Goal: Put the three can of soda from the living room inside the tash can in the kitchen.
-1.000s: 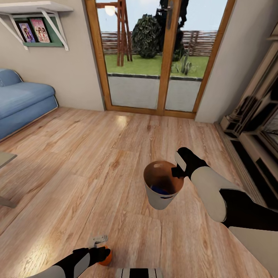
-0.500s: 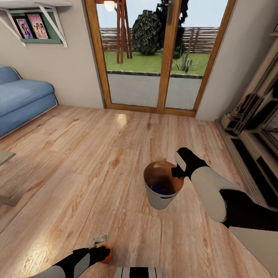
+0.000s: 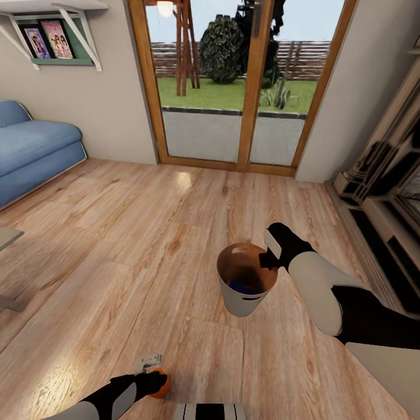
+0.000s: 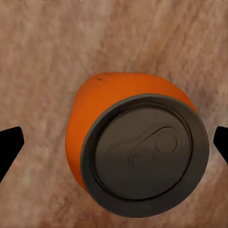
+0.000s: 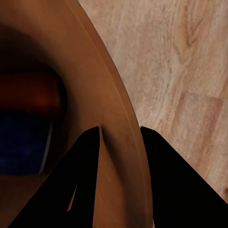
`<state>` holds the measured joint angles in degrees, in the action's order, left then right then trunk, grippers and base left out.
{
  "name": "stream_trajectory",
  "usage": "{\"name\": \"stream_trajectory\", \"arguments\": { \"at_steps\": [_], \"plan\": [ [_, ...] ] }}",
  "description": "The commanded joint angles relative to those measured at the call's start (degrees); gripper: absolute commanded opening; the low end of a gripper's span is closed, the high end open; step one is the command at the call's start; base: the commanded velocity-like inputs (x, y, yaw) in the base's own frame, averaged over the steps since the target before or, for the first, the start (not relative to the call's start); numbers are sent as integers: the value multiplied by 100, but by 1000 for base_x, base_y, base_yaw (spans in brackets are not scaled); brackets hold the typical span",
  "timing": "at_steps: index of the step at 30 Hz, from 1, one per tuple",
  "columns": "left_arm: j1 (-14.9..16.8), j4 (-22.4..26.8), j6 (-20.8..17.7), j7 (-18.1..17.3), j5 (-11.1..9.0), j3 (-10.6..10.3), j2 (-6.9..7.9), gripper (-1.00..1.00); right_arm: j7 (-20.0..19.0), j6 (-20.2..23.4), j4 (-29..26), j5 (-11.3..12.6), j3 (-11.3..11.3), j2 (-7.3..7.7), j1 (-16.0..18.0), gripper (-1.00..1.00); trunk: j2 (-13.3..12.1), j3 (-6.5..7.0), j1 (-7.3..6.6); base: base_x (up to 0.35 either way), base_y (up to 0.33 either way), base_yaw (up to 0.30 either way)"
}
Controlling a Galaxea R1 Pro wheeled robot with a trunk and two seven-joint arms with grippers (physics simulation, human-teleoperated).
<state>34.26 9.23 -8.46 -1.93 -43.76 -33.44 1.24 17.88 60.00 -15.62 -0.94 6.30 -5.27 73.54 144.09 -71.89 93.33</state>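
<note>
Over the floor, right gripper (image 3: 267, 258) pinches the tash can (image 3: 245, 294) rim.

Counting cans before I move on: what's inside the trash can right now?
Inside the trash can: a blue can and, in the right wrist view, a reddish can. Its wall hides their lower parts.

The right arm reached forward, its black two-fingered right gripper (image 3: 267, 257) clamped over the rim of the light grey tapered bucket (image 3: 242, 300), one finger inside and one outside. The left arm lay low, its black left gripper (image 3: 153, 382) apparently spread wide around the small orange soda can (image 4: 137, 142), the fingertips (image 4: 9, 145) standing clear.
</note>
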Motion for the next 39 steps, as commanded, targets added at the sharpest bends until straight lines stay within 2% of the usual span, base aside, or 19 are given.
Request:
{"name": "stream_trajectory", "arguments": {
  "at_steps": [1,10,15,36,37,39],
  "plan": [
    [-2,0,1,0,0,-1,-2,100,-30,0,-1,76,20,-1,2,-100,0,1,-1,0,0,0],
    [0,0,5,0,-1,-5,-48,100,-30,0,-2,76,20,-1,2,-100,0,1,-1,0,0,0],
    [1,0,9,0,-1,-5,-59,100,-30,0,-2,76,20,-1,2,-100,7,-110,12,0,0,0],
    [1,0,135,-5,-1,-5,-62,100,-30,0,-2,74,12,3,2,-100,7,-110,12,0,0,0],
    [1,0,137,-5,-1,-5,-62,-100,-30,0,-2,74,12,4,2,-100,7,-110,12,0,0,0],
    [-1,0,139,-7,-1,-5,-62,-100,-30,0,-2,73,12,5,2,-100,7,-110,12,0,0,0]
  ]
}}
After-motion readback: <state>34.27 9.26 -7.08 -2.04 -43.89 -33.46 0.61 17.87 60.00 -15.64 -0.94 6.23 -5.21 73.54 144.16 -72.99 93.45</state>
